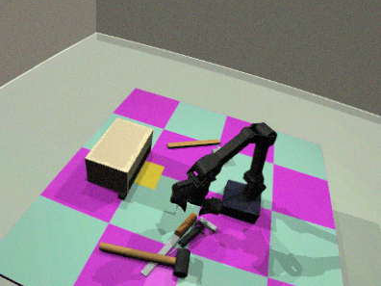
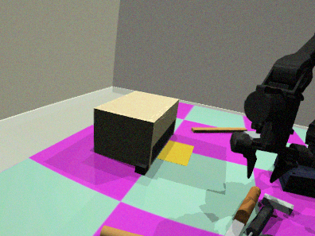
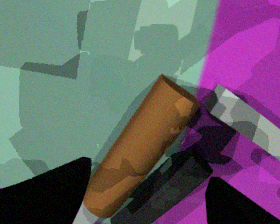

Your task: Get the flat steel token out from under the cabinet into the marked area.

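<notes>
The cabinet has a pale top and dark sides. The yellow marked area lies in front of it. The token is not visible. My gripper is open and empty above two tools. A brown-handled tool with a flat metal blade lies on the table; in the wrist view its handle shows between the fingertips. Close beside it lies a dark-handled tool with a light grey crosswise head.
A mallet with a wooden handle and black head lies nearby, by the metal blade. A thin wooden stick lies farther back, right of the cabinet. A pale thing near its right end is partly hidden by the arm.
</notes>
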`<state>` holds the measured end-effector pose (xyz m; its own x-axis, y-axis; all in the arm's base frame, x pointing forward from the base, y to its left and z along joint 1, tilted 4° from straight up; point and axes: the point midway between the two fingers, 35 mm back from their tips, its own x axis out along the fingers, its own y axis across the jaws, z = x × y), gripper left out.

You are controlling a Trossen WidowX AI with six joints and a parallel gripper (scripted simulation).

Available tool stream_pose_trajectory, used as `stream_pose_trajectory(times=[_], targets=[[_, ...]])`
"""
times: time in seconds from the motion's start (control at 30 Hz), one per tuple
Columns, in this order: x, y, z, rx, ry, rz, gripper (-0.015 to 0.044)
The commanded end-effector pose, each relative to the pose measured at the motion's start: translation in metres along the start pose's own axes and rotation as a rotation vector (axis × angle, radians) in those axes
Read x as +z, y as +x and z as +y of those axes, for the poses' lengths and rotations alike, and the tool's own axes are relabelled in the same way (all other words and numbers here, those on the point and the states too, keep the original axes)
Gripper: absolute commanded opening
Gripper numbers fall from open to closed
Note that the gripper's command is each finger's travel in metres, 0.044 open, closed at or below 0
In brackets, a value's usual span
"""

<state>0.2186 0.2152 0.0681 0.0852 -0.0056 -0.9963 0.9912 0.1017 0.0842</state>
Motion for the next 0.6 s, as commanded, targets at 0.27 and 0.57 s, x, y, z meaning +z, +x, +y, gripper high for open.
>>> stream_pose_trajectory(times=[0.27, 0.57], targets=[[0.0001, 0.0, -0.0003, -0.003, -0.106, -0.001, 0.027], [0.0001, 0.0, -0.0002, -0.003, -0.178, -0.001, 0.027]])
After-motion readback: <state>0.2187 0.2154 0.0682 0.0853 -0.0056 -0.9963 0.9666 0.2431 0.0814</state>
